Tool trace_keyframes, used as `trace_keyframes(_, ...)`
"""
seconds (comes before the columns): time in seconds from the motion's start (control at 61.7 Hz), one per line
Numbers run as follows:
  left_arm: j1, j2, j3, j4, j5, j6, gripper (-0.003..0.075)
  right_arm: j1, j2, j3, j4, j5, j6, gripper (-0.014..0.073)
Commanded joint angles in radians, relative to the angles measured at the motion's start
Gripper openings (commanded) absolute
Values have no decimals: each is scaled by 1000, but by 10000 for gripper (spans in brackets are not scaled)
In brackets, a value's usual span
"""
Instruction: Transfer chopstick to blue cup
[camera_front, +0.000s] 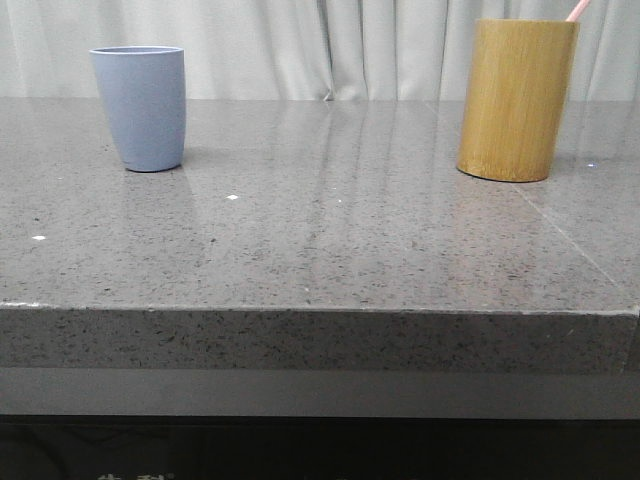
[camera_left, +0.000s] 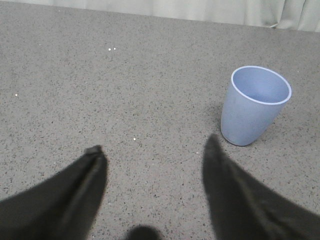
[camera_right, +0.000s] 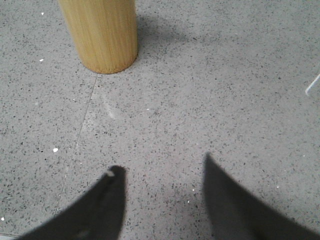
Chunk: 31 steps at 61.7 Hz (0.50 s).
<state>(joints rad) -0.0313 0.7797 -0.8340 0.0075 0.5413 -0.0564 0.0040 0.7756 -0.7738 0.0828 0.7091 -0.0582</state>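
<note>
The blue cup (camera_front: 140, 107) stands upright at the far left of the grey table; it also shows in the left wrist view (camera_left: 253, 106), empty inside. A pale pink chopstick tip (camera_front: 577, 10) sticks out of the yellow-brown bamboo holder (camera_front: 517, 98) at the far right; the rest is hidden inside. The holder's lower part shows in the right wrist view (camera_right: 101, 34). My left gripper (camera_left: 154, 146) is open and empty above the table, short of the cup. My right gripper (camera_right: 161, 166) is open and empty, short of the holder. Neither gripper shows in the front view.
The grey speckled table (camera_front: 320, 230) has its front edge close to the camera. A pale curtain (camera_front: 330, 45) hangs behind the table. A thin seam line (camera_right: 82, 125) runs across the tabletop near the holder.
</note>
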Motion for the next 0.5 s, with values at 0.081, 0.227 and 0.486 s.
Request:
trace_keyframes(0.081, -15, 53, -104, -8, -29, 9, 511, -3, 1, -28, -3, -68, -5, 542)
trace_keyframes(0.227, -85, 157, -220, -8, 29, 51, 512, -3, 1, -28, -3, -69, -5, 542)
trace_keyframes(0.486, -183, 388, -449, 0, 115, 56, 512, -3, 1, -28, -3, -69, -5, 542)
